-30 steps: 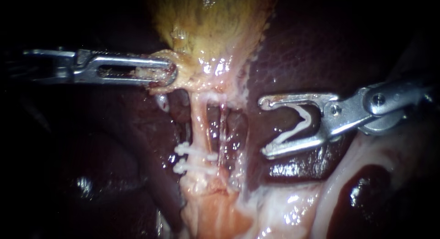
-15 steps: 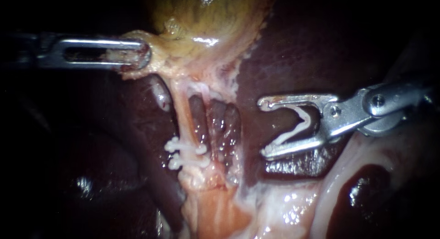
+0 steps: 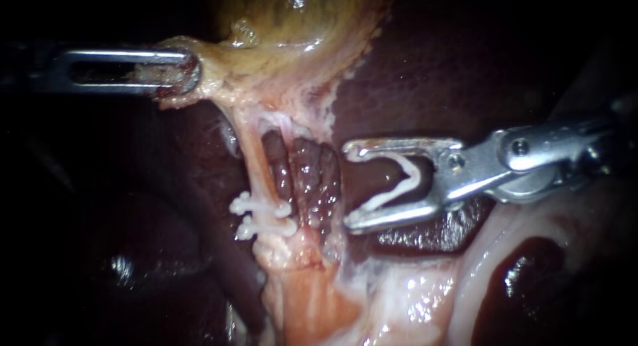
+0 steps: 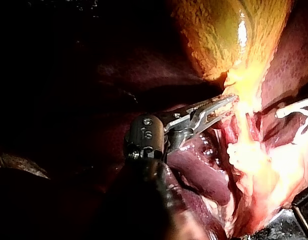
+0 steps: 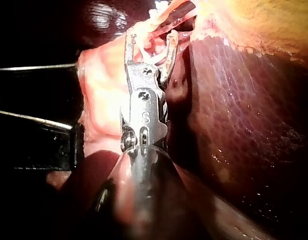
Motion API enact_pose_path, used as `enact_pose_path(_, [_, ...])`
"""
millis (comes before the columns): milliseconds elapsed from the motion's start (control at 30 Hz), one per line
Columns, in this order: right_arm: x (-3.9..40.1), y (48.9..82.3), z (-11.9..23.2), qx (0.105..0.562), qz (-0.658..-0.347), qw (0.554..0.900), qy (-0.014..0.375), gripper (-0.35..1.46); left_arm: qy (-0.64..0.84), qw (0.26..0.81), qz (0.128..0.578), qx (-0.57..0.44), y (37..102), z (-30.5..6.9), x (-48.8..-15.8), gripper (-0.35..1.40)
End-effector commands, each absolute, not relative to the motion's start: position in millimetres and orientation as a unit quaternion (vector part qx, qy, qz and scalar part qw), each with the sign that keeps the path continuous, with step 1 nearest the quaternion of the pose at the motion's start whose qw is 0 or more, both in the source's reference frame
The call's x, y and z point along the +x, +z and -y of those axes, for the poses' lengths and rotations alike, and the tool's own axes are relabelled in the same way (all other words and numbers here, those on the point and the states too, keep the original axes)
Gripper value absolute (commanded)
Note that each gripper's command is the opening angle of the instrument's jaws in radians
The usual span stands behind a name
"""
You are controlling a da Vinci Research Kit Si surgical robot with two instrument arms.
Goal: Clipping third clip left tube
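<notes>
White plastic stands out in the endoscope view: an open clip (image 3: 399,183) sits seated between the spread jaws of the right instrument (image 3: 347,185), touched by both jaws and so held from two sides. Its tips point toward the left tube (image 3: 256,173) but stay apart from it, with a dark window of liver (image 3: 412,67) between them. That tube runs as a pale strand down from the neck of the gallbladder (image 3: 299,27), and two fastened clips (image 3: 262,216) already cross it low down, one just under the other. The left instrument (image 3: 191,70) comes in level from the left, its jaws clamped on the yellowish lower edge of the gallbladder, drawing it sideways.

From the left wrist view, the left instrument's jaws are pressed together on that same yellow tissue at the foot of the gallbladder. The tip of the right instrument with its white clip shows beyond them, clear of the tissue.

From the right wrist view, the right instrument's jaws stand wide with the clip bridging them, pale tissue just ahead and liver beside. I cannot tell the tube apart there.
</notes>
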State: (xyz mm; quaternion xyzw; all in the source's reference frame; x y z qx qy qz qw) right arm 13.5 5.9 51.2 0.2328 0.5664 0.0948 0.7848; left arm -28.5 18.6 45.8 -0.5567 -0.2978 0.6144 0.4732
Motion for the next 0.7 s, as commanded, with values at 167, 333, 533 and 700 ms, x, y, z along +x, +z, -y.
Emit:
enact_pose_path(167, [16.3,51.6,-5.9,0.249,-0.564,0.779,0.115,0.50,0.615,0.474,0.297,-0.556,45.8,-18.4,-28.7,-0.35])
enact_pose_path(333, [18.3,53.4,-5.6,0.257,-0.561,0.777,0.127,0.50,0.615,0.474,0.296,-0.556,45.9,-18.3,-28.8,-0.35])
enact_pose_path(533, [19.3,56.1,-5.8,0.262,-0.557,0.776,0.139,0.50,0.615,0.474,0.296,-0.556,45.8,-18.2,-28.8,-0.35])
enact_pose_path(700, [19.9,58.0,-6.1,0.266,-0.555,0.774,0.148,0.50,0.615,0.474,0.296,-0.556,45.7,-18.2,-28.9,-0.35])
